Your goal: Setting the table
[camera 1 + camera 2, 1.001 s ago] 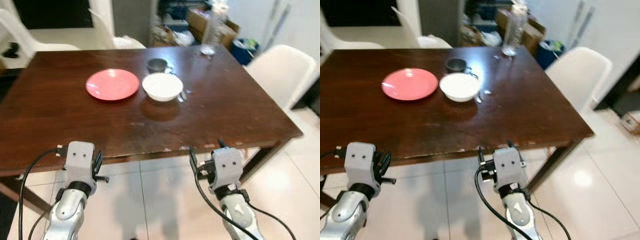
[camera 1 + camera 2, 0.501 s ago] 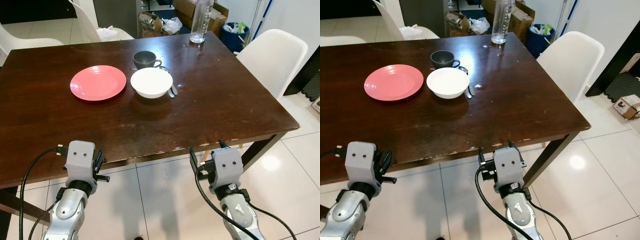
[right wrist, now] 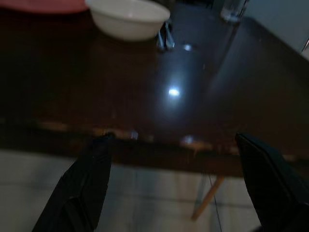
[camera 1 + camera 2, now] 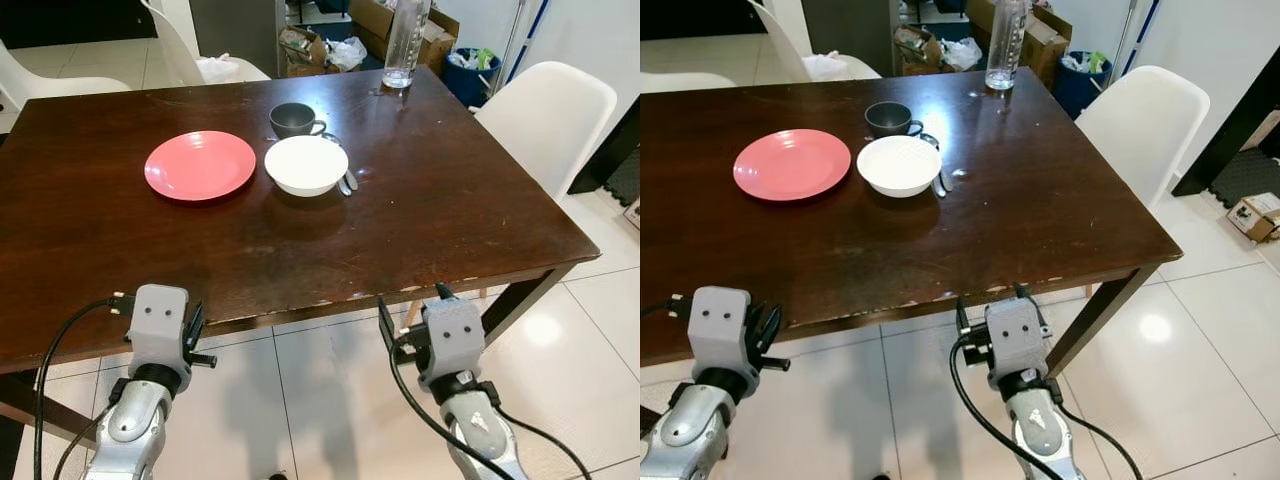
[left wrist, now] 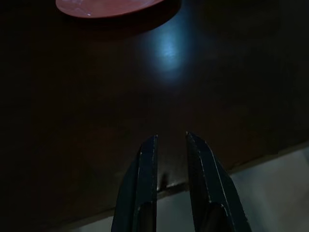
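Now the view is settling: against the blurred, tilted picture of a second ago the whole scene is sitting sharper and slightly shifted, which reads as the head camera moving, not the dishes. The pink plate [image 4: 200,165], white bowl [image 4: 306,164] and dark cup [image 4: 294,119] are keeping their grouping on the far half of the surface [image 4: 430,215], bowl just beside the plate, cup just behind the bowl, cutlery [image 4: 345,183] lying against the bowl's right side. A clear bottle [image 4: 404,42] is standing near the far edge.

For the task, nothing is being carried or placed yet; I judge the robot is still squaring up to the setting.

The left end effector [image 5: 170,140] is hovering at the near edge, its fingers nearly pressed together with a slim gap, holding nothing. The right end effector [image 3: 171,140] is waiting at the same edge, fingers spread wide, empty too.

Between that chipped near edge and the dishes the wood is lying bare, giving free reach forward. A white chair [image 4: 545,115] is flanking the right side, and another chair [image 4: 190,45] is standing beyond the far edge.
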You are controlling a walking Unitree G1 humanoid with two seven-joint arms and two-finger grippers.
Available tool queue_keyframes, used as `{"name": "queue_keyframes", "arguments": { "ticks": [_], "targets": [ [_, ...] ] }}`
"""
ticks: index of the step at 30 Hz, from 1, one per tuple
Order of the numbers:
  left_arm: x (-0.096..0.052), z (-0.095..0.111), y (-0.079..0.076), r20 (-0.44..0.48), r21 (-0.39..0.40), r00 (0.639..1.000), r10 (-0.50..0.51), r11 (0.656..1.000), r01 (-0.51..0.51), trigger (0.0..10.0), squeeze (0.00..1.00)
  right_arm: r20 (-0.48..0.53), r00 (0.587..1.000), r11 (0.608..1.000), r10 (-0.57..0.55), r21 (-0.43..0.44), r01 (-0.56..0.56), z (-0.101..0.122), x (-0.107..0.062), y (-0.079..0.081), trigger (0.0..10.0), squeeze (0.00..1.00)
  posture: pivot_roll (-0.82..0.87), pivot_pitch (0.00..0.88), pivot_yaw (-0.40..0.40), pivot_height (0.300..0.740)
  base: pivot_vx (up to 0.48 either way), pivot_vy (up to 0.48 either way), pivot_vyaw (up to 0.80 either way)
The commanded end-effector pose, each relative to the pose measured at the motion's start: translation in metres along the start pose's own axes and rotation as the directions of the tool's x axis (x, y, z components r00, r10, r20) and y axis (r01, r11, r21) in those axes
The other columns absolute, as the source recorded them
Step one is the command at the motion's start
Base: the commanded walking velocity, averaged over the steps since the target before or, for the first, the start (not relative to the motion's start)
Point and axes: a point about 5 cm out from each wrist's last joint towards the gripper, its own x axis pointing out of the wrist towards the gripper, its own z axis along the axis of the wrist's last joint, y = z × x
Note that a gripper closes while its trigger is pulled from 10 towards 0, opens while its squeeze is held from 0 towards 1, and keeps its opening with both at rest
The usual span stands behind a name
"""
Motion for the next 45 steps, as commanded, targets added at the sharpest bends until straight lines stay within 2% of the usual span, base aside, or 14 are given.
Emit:
{"name": "queue_keyframes", "arguments": {
  "ticks": [1, 7, 11, 13, 16, 18, 20, 22, 25, 30, 34, 37, 41, 45],
  "targets": [
    [-0.004, -0.006, 0.004, -0.02, 0.015, 1.0, -0.013, 1.0, 0.013, 10.0, 0.0, -0.008, 1.0, 1.0, -0.012, -0.011, 0.012, -0.002, -0.005, -0.005, 10.0, 0.0, -0.03, 0.046, 0.049, 0.74, 0.0, 0.0, 0.0],
    [-0.029, -0.009, 0.03, -0.06, 0.061, 0.998, -0.025, 0.998, 0.028, 10.0, 0.0, -0.1, 0.99, 0.995, -0.098, -0.04, 0.095, -0.016, -0.04, -0.029, 10.0, 0.0, -0.04, 0.06, 0.06, 0.74, 0.0, 0.0, 0.0],
    [-0.067, -0.024, 0.053, -0.159, 0.061, 0.987, -0.009, 0.998, 0.018, 10.0, 0.0, -0.245, 0.962, 0.993, -0.119, -0.038, 0.113, -0.049, -0.076, -0.032, 10.0, 0.0, -0.03, 0.075, 0.072, 0.74, 0.0, 0.0, 0.0],
    [-0.076, -0.027, 0.057, -0.183, 0.058, 0.983, -0.008, 0.998, 0.019, 10.0, 0.0, -0.272, 0.955, 0.993, -0.117, -0.036, 0.112, -0.056, -0.081, -0.031, 10.0, 0.0, -0.03, 0.077, 0.072, 0.74, 0.0, 0.0, 0.0],
    [-0.09, -0.056, 0.061, -0.319, 0.076, 0.947, -0.049, 0.994, 0.078, 10.0, 0.0, -0.36, 0.925, 0.992, -0.119, 0.004, 0.129, -0.08, -0.083, -0.028, 10.0, 0.0, -0.02, 0.077, 0.071, 0.74, 0.0, 0.0, 0.0],
    [-0.086, -0.097, 0.052, -0.447, 0.065, 0.892, -0.063, 0.993, 0.103, 10.0, 0.0, -0.469, 0.876, 0.982, -0.116, 0.075, 0.171, -0.108, -0.074, -0.023, 10.0, 0.0, -0.02, 0.065, 0.073, 0.74, 0.0, 0.0, 0.0],
    [-0.082, -0.112, 0.049, -0.484, 0.062, 0.874, -0.036, 0.995, 0.075, 10.0, 0.0, -0.506, 0.854, 0.975, -0.122, 0.098, 0.197, -0.117, -0.071, -0.022, 10.0, 0.0, -0.02, 0.062, 0.073, 0.74, 0.0, 0.0, 0.0],
    [-0.077, -0.137, 0.041, -0.562, 0.023, 0.827, -0.007, 0.999, 0.024, 10.0, 0.0, -0.571, 0.814, 0.967, -0.102, 0.135, 0.216, -0.132, -0.07, -0.019, 10.0, 0.0, -0.03, 0.057, 0.071, 0.74, 0.0, 0.0, 0.0],
    [-0.071, -0.151, 0.036, -0.598, 0.011, 0.801, 0.039, 0.999, -0.04, 10.0, 0.0, -0.599, 0.793, 0.977, -0.112, 0.079, 0.197, -0.14, -0.07, -0.018, 10.0, 0.0, -0.05, 0.061, 0.055, 0.74, 0.0, 0.0, 0.0],
    [-0.054, -0.153, 0.03, -0.594, -0.028, 0.799, 0.088, 0.991, -0.13, 10.0, 0.0, -0.593, 0.798, 0.98, -0.106, 0.073, 0.184, -0.14, -0.062, -0.018, 10.0, 0.0, -0.05, 0.066, 0.04, 0.74, 0.0, 0.0, 0.0],
    [-0.043, -0.161, 0.018, -0.619, -0.118, 0.785, 0.011, 0.987, -0.106, 10.0, 0.0, -0.577, 0.811, 0.984, -0.093, 0.069, 0.162, -0.141, -0.051, -0.016, 10.0, 0.0, -0.06, 0.065, 0.042, 0.74, 0.0, 0.0, 0.0],
    [-0.038, -0.162, 0.015, -0.616, -0.108, 0.788, -0.007, 0.991, -0.076, 10.0, 0.0, -0.576, 0.814, 0.984, -0.079, 0.086, 0.156, -0.141, -0.049, -0.012, 10.0, 0.0, -0.07, 0.067, 0.054, 0.74, 0.0, 0.0, 0.0],
    [-0.019, -0.15, 0.008, -0.553, -0.066, 0.83, -0.077, 0.997, 0.049, 10.0, 0.0, -0.557, 0.83, 0.982, -0.001, 0.155, 0.105, -0.14, -0.043, 0.004, 10.0, 0.0, -0.06, 0.069, 0.068, 0.74, 0.0, 0.0, 0.0],
    [-0.011, -0.147, 0.003, -0.532, -0.061, 0.841, -0.096, 0.995, 0.075, 10.0, 0.0, -0.55, 0.835, 0.98, -0.002, 0.164, 0.111, -0.14, -0.04, 0.008, 10.0, 0.0, -0.07, 0.068, 0.079, 0.74, 0.0, 0.0, 0.0]
  ]
}}
